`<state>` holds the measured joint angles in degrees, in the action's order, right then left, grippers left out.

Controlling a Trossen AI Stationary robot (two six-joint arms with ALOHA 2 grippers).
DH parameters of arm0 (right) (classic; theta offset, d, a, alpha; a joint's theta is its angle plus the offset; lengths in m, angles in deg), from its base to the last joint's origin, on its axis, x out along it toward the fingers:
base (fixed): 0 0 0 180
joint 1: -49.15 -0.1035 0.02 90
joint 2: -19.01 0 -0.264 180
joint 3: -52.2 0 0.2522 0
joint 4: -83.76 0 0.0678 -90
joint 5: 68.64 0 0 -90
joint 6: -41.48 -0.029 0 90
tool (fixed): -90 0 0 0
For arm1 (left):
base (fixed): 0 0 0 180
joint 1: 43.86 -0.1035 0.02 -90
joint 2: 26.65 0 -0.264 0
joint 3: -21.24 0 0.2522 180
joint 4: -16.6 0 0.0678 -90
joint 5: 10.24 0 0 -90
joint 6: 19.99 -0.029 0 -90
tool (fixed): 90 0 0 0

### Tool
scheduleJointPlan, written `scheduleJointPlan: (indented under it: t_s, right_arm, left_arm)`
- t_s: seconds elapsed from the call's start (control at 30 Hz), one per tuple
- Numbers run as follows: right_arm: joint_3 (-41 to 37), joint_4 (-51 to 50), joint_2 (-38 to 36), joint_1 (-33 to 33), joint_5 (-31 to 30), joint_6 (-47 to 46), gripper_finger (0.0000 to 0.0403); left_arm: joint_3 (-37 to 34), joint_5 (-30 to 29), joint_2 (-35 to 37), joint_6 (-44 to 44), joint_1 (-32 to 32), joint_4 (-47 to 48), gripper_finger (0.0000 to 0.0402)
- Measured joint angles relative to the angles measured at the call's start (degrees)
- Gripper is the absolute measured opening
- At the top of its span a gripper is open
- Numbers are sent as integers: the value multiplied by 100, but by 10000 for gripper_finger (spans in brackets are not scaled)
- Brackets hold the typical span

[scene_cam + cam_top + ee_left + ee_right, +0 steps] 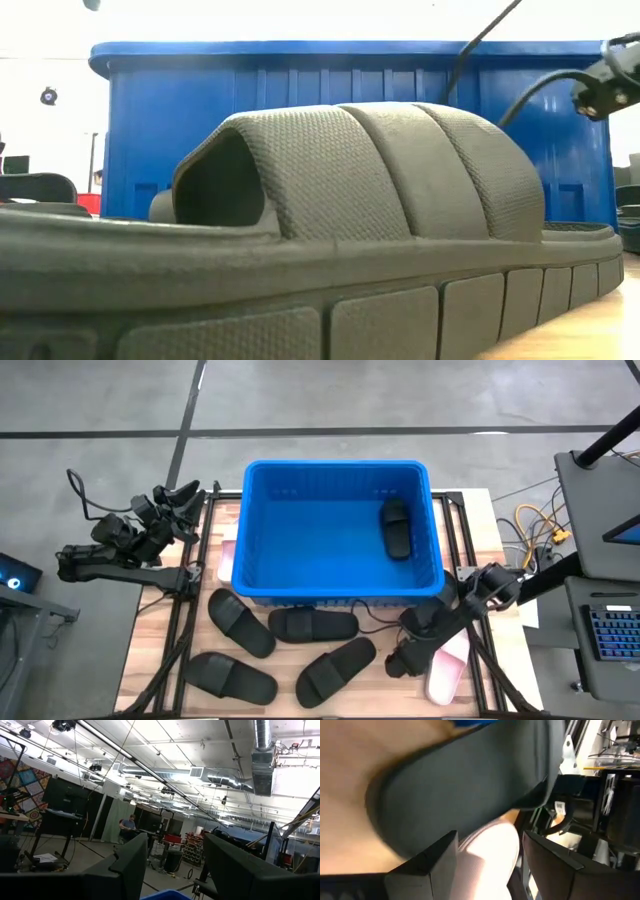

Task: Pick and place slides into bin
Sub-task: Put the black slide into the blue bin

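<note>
The black slide (487, 857) is lying just ahead of the right gripper (490, 865), whose jaws are standing apart and should be straddling it squarely before closing, then lifting toward the blue bin (262, 560).
</note>
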<state>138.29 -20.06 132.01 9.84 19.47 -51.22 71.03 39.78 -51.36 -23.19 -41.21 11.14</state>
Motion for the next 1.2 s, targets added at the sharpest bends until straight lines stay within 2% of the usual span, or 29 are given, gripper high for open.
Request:
scheduleJointPlan:
  t_s: [0.17,0.43,0.6,0.83,1.07,1.2]
  right_arm:
    - [-411,5,-275,14,-254,-423,214]
    - [-1278,3,-743,19,-118,-438,214]
    - [-1640,13,-983,26,-324,-505,214]
    - [-1856,96,-1033,19,-510,-453,214]
    - [-1933,463,-1031,11,-1262,-315,214]
    - [-2031,450,-1031,17,-1333,-306,214]
  left_arm:
    - [0,-33,-28,0,0,-4,180]
    - [3,-90,-118,291,-2,28,180]
    - [4,-88,-213,293,-2,27,180]
    - [4,-85,-302,297,-2,30,180]
    - [4,-85,-365,302,-2,19,180]
    - [2,-85,-382,302,-2,20,180]
